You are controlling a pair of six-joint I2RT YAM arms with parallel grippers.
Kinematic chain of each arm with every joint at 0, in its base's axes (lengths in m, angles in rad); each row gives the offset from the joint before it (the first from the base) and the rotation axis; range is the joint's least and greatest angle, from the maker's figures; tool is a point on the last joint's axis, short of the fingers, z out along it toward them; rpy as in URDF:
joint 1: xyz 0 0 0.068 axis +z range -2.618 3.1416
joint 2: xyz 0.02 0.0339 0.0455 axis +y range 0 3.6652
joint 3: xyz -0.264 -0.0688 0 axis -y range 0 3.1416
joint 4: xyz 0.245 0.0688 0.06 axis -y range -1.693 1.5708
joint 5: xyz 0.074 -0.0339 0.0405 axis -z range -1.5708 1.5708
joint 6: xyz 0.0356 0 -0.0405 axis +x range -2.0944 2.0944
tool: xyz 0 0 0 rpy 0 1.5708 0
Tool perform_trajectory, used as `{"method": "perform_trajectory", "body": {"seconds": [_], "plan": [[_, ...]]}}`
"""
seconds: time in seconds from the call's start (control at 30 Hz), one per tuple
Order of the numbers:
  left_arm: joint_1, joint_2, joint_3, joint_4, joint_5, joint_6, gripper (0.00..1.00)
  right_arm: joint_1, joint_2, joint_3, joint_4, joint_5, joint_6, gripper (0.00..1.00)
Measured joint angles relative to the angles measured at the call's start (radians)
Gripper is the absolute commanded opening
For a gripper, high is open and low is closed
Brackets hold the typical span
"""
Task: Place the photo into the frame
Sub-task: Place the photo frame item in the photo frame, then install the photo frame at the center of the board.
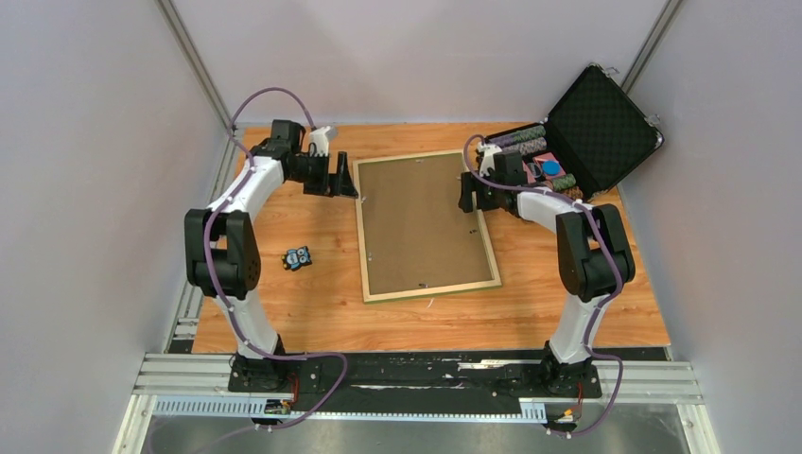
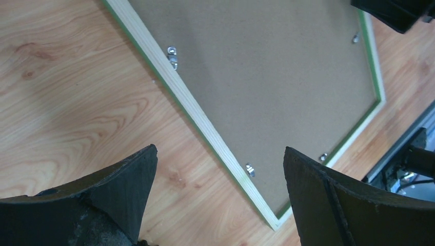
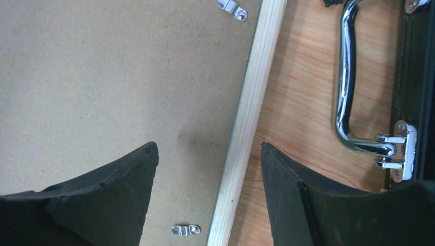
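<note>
Since the frame (image 1: 433, 289) lies face down in the middle of the tabletop (image 1: 284, 312), only its pale wooden back and a green sliver along the edges show. A brown backing board (image 1: 423, 222) fills it, with small metal clips (image 2: 173, 55) along the rails. The photo is nowhere in sight; whether it sits under the board cannot be told.

The frame looks light and stiff, though its rails are thin and it lies flat on the wood, so there is little to get under. A rail's outer edge, gripped across its width, seems the best hold. A thin print would likely bend or crease, so it wants handling by an edge.

The left hand (image 1: 342, 177) hovers at the frame's far left corner, spread wide and holding nothing. The right hand (image 3: 209, 146) hangs over the right rail, fingers apart, with the rail showing between them, pinching nothing.

An open black case (image 1: 591, 128) stands at the far right, its chrome handle (image 3: 346, 77) just beside the frame. A small blue toy (image 1: 298, 257) lies left of it.
</note>
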Motion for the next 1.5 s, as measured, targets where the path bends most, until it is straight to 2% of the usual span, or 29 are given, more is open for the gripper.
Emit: {"method": "perform_trajectory", "body": {"seconds": [0.3,0.6,0.77,0.97,1.23,1.5], "plan": [[-0.057,0.139,0.021,0.047,-0.136,-0.04,1.0,0.0,0.0,-0.017,0.015,-0.014,-0.042,0.64],[-0.121,0.215,0.053,0.066,-0.213,-0.083,0.98,-0.002,0.0,-0.016,0.008,-0.039,-0.044,0.46],[-0.141,0.238,0.062,0.071,-0.256,-0.103,0.98,-0.007,0.0,-0.01,-0.013,-0.043,-0.043,0.46],[-0.158,0.257,0.077,0.077,-0.286,-0.113,0.98,-0.016,0.0,-0.008,-0.022,-0.04,-0.043,0.51],[-0.163,0.268,0.084,0.08,-0.298,-0.127,0.98,-0.029,0.001,-0.007,-0.033,-0.024,-0.043,0.48],[-0.163,0.27,0.092,0.081,-0.302,-0.128,0.98,-0.034,0.038,0.038,-0.077,-0.008,-0.043,0.31]]}}
